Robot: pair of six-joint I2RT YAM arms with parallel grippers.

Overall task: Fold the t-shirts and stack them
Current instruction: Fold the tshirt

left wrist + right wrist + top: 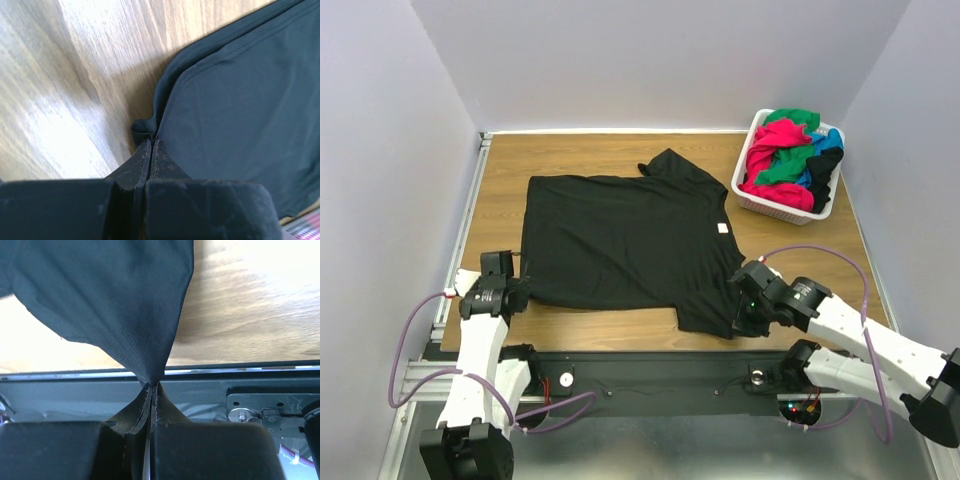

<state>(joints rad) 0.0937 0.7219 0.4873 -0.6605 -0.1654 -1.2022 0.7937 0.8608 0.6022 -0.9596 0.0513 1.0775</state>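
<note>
A black t-shirt with a small white neck label lies spread flat on the wooden table. My left gripper is shut on its near left hem corner. My right gripper is shut on its near right sleeve corner, lifted a little at the table's front edge. More t-shirts, pink-red, green, blue and black, lie piled in the basket.
A white slatted plastic basket stands at the back right corner. Bare wooden table shows behind and left of the shirt. A metal rail runs along the near edge, with purple cables by both arms.
</note>
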